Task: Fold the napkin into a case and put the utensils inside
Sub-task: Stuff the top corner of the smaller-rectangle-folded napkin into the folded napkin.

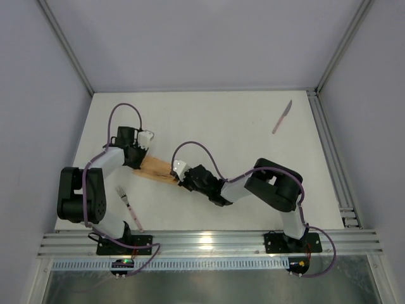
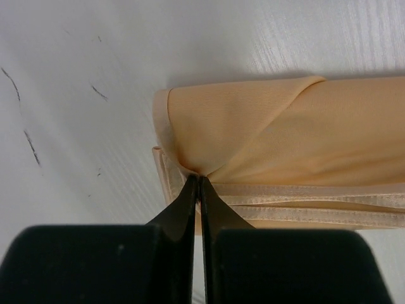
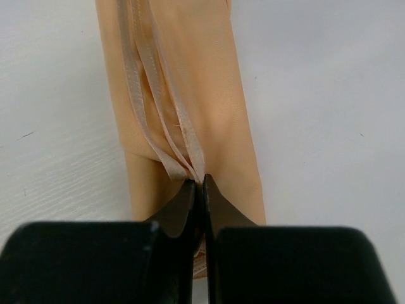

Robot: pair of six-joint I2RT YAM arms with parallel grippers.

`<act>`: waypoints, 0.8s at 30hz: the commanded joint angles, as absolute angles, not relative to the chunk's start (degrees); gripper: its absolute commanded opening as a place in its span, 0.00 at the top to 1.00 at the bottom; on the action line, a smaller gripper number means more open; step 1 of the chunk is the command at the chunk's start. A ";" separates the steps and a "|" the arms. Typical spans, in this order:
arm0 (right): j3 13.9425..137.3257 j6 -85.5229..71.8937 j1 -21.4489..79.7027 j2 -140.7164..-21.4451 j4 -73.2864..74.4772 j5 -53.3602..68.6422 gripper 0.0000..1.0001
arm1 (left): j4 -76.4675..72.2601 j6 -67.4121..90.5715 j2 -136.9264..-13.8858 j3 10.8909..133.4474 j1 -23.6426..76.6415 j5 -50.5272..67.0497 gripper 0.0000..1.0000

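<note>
- The left hand (image 2: 197, 182) pinches one end of the folded napkin (image 1: 157, 168), near the tabletop's (image 1: 221, 126) left edge.
- The right hand (image 3: 198, 183) pinches its other end.
- The fork (image 1: 128, 206) lies near the front edge, the knife (image 1: 282, 116) far right.

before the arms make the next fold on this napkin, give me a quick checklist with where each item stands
1. Left jaws pinched on the napkin at its end fold: ok.
2. Right jaws pinched on the hemmed edges at the opposite end: ok.
3. Napkin folded to a narrow strip, lying between the two arms: ok.
4. Fork apart from the cloth, beside the left arm's base: ok.
5. Knife apart from the cloth, far back on the right: ok.
6. How many layers each grip has caught: cannot tell.
</note>
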State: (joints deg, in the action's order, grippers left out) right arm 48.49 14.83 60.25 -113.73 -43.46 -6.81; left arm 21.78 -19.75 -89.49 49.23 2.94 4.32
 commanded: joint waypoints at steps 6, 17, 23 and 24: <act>46.85 16.26 62.14 -113.64 -44.21 -11.17 0.96 | 23.99 -27.06 -82.83 47.72 2.46 16.13 0.60; 47.64 11.08 60.91 -112.41 -45.00 -1.85 0.96 | 25.51 -35.15 -69.96 44.14 4.30 43.51 0.44; 50.62 3.26 58.27 -113.55 -45.61 2.89 0.96 | 13.10 -34.89 -66.80 37.89 6.76 43.60 0.43; 51.06 2.38 57.84 -113.73 -45.79 3.34 0.96 | 12.23 -35.59 -66.62 37.18 7.12 42.90 0.42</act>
State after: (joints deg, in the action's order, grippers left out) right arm 48.49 7.97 58.81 -113.73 -44.47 -0.60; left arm 20.23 -33.76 -68.82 38.13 6.33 40.60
